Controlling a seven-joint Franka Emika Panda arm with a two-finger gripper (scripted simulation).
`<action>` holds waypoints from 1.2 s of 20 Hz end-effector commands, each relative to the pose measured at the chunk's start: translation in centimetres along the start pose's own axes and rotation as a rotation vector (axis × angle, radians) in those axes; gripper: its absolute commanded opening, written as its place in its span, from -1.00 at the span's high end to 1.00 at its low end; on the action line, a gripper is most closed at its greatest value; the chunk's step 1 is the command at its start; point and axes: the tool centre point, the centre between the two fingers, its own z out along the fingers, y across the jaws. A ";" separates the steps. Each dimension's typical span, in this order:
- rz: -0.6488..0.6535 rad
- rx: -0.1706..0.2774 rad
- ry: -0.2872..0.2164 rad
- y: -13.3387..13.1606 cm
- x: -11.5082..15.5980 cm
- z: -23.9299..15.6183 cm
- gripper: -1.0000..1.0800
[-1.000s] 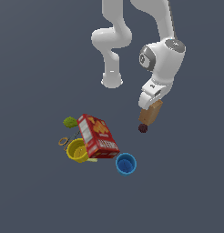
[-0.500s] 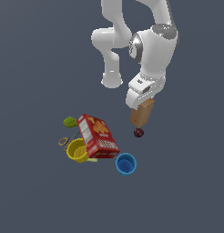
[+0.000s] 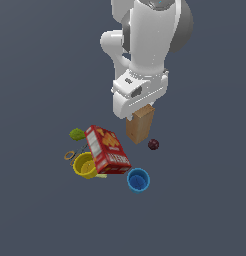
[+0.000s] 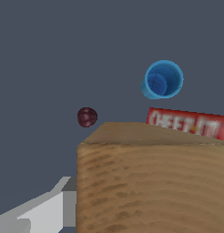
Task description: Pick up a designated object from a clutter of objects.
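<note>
The tan-brown wooden block hangs slightly tilted under my gripper, whose jaws are shut on its upper end. The white hand hides the fingertips in the exterior view. In the wrist view the block fills the lower part of the picture, with one grey finger against its side. The block is to the exterior view's right of the red printed box and close to the small dark red ball.
A yellow cup, a blue cup, a small green item and thin rings lie around the red box. The wrist view shows the blue cup, the ball and the red box's edge below.
The arm has swung toward the exterior view's left, carrying the block from above and right of the ball to a spot nearer the red box. The clutter has not moved, except that the ball has shifted slightly.
</note>
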 end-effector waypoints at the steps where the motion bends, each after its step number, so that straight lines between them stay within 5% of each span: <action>1: -0.001 -0.005 0.006 2.5 0.0 -2.0 1.00; 24: -0.002 -0.008 0.004 18.0 -0.1 -12.3 1.00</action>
